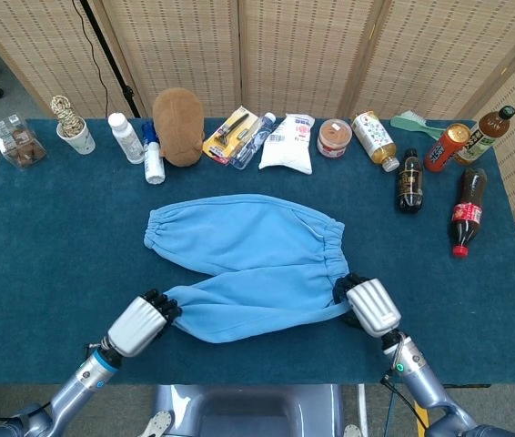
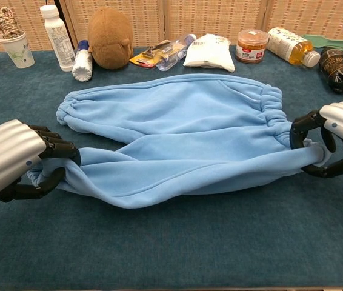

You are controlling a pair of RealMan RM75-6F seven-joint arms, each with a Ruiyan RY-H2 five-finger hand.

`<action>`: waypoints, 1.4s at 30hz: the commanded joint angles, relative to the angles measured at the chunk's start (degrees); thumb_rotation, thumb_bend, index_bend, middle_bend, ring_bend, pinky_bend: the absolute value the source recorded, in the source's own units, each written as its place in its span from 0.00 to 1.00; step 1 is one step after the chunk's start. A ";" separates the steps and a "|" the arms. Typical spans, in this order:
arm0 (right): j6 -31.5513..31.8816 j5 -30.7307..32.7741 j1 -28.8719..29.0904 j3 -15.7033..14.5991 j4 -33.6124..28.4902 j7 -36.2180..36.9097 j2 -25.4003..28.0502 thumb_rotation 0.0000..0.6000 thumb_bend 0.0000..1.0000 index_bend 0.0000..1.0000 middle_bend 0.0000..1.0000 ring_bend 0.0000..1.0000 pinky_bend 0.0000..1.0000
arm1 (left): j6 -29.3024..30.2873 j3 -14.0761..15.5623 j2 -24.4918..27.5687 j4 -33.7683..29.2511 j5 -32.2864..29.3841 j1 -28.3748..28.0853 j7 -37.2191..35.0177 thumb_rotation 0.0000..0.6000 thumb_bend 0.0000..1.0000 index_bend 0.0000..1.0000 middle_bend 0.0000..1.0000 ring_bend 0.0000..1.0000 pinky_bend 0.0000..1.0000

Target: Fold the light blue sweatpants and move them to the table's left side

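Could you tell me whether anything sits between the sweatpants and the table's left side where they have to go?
Nothing visible does. The light blue sweatpants lie mid-table, held by the left hand at a cuff and the right hand at the waistband. The blue cloth to their left is bare; the bottles and cup stand along the far edge.

The sweatpants (image 2: pixel 177 145) are soft, matt fleece cloth on a matt, felt-like table cover (image 1: pixel 57 246). Both hands (image 2: pixel 5 159) (image 2: pixel 341 130) have ribbed, satin silver shells and glossy black fingers (image 2: pixel 59 150).
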 commanded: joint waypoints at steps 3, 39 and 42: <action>-0.89 0.66 0.61 0.64 -1.33 0.56 0.89 1.00 0.42 0.63 0.49 0.42 0.62 | 1.82 -2.47 2.08 -2.82 -2.25 -0.78 -3.46 1.00 0.61 0.82 0.62 0.57 0.51; -28.17 26.93 21.47 17.71 1.61 -12.31 0.16 1.00 0.43 0.63 0.50 0.42 0.62 | -19.12 -21.42 5.17 -12.67 -33.93 -12.43 6.13 1.00 0.61 0.87 0.66 0.58 0.30; -30.17 28.26 23.28 18.03 5.07 -13.13 -1.10 1.00 0.44 0.63 0.50 0.42 0.62 | -20.24 -22.08 3.83 -10.39 -35.28 -13.63 6.60 1.00 0.61 0.87 0.66 0.57 0.28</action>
